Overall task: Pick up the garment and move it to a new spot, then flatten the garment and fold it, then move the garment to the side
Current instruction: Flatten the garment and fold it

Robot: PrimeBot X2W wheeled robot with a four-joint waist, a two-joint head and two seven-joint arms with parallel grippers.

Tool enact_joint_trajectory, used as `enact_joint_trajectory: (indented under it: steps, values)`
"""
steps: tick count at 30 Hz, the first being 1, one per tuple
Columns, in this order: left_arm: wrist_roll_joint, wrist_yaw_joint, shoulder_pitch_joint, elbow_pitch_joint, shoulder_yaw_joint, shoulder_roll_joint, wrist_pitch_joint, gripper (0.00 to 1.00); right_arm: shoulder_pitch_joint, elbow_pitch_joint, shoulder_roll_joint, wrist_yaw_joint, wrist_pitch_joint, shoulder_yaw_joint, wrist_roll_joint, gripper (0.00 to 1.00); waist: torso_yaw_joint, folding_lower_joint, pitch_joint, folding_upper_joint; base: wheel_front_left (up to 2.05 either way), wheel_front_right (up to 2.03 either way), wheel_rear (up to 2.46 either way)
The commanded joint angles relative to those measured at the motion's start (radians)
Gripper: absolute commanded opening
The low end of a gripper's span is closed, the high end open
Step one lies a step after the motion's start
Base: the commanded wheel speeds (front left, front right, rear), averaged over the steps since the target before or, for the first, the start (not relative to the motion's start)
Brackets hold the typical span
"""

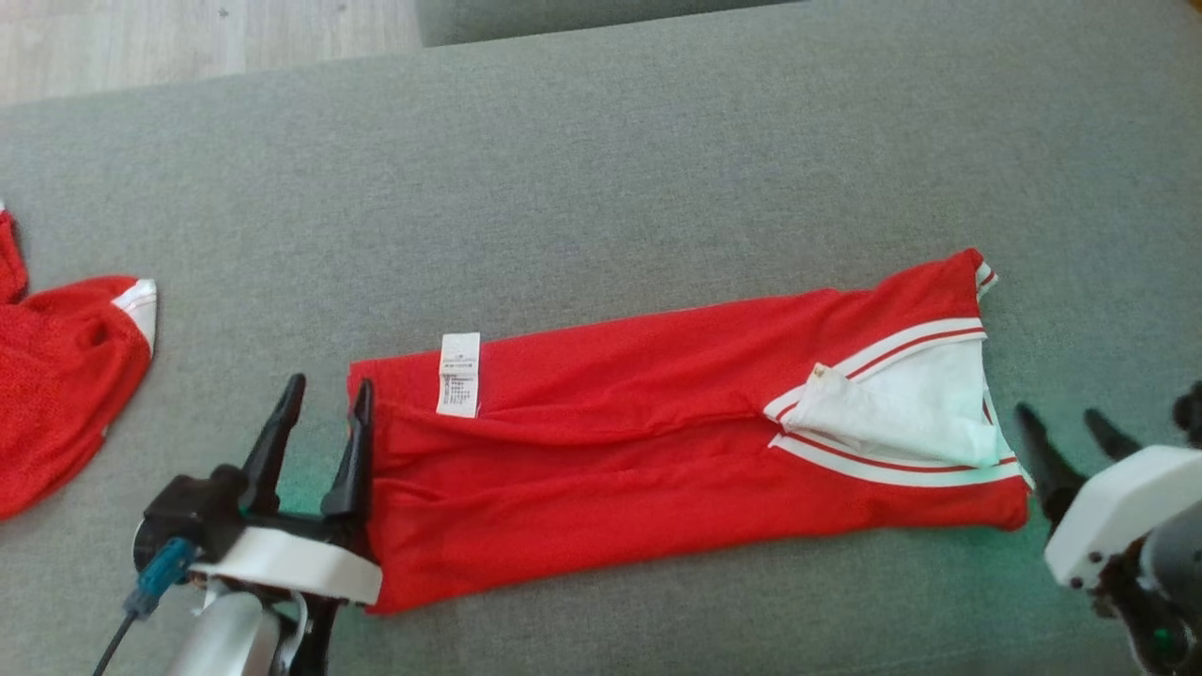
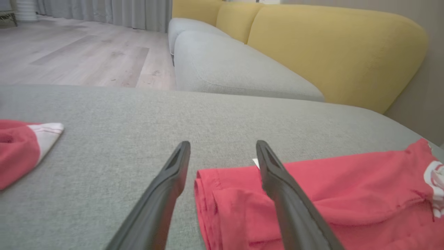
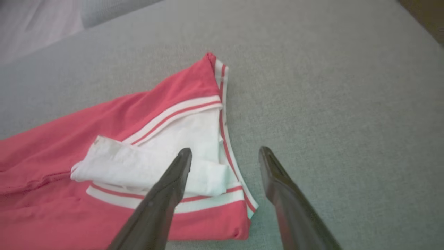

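Head view: red garment (image 1: pixel 657 441) lying folded into long strip across grey cushion (image 1: pixel 601 188). Left end effector (image 1: pixel 330 385) standing open at its left end, right end effector (image 1: pixel 1059 413) standing open just beside its right end, both gripping nothing. Far left, second red garment (image 1: pixel 56 385) lying.
Left wrist view: one of fingers (image 2: pixel 288 194) crossing in front of garment's left end.
Right wrist view: one of fingers (image 3: pixel 163 194) crossing in front of white neckline (image 3: pixel 180 139), other over cushion.

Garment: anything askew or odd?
Yes. The red garment lies roughly square on the grey cushion, but at its right end a crumpled white flap sticks out of the fold, and the care label sits exposed on top near the left end.
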Motion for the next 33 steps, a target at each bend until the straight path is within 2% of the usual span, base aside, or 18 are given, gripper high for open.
enact_joint_trajectory:
  steps: [1,7,10,11,12,19,25,26,27,33]
  values:
    - [0.015,0.003,-0.013,-0.038,0.067,-0.001,-0.009,1.00,-0.043,-0.048,-0.008,0.007,-0.035,0.003,0.011,1.00,0.004,0.0001,-0.008,-0.0001,0.00,0.00,0.00]
    - [0.065,0.019,-0.010,-0.059,0.131,-0.030,-0.009,1.00,-0.123,0.047,-0.007,0.007,-0.064,0.003,-0.004,1.00,0.010,0.0001,-0.025,-0.0001,0.00,0.00,0.00]
    - [0.086,0.018,-0.030,-0.050,0.149,-0.025,-0.009,1.00,-0.187,0.146,-0.007,0.007,-0.072,0.005,-0.022,1.00,0.014,0.0001,-0.027,-0.0001,0.00,0.00,0.00]
    - [0.102,0.018,-0.043,-0.049,0.151,-0.025,-0.009,1.00,-0.224,0.229,-0.007,0.007,-0.060,0.006,-0.030,1.00,0.021,0.0001,-0.027,-0.0001,0.00,0.00,0.00]
    - [0.102,0.018,-0.043,-0.049,0.151,-0.025,-0.009,1.00,-0.224,0.229,-0.007,0.007,-0.060,0.006,-0.030,1.00,0.021,0.0001,-0.027,-0.0001,0.00,0.00,0.00]
    - [0.119,0.019,-0.065,-0.048,0.155,-0.023,-0.009,1.00,-0.330,0.464,-0.007,0.007,-0.050,0.021,-0.056,1.00,0.042,0.0001,-0.015,-0.0001,0.00,0.00,0.00]
    - [0.120,0.019,-0.052,-0.051,0.154,-0.033,-0.010,1.00,-0.358,0.596,-0.007,0.007,-0.040,0.052,-0.082,1.00,0.054,0.0001,-0.011,-0.0001,0.00,0.00,0.00]
    - [0.120,0.019,-0.050,-0.051,0.154,-0.034,-0.010,1.00,-0.358,0.607,-0.007,0.007,-0.036,0.059,-0.080,0.83,0.055,0.0001,-0.011,-0.0001,0.00,0.00,0.00]
    - [0.119,0.019,-0.049,-0.051,0.156,-0.034,-0.010,1.00,-0.359,0.614,-0.007,0.007,-0.035,0.066,-0.079,0.00,0.055,0.0001,-0.012,-0.0001,0.00,0.00,0.00]
    - [0.114,0.021,-0.032,-0.057,0.170,-0.034,-0.010,1.00,-0.374,0.584,-0.026,0.007,-0.058,0.081,-0.094,0.00,0.031,0.0001,-0.021,-0.0001,0.00,0.00,0.00]
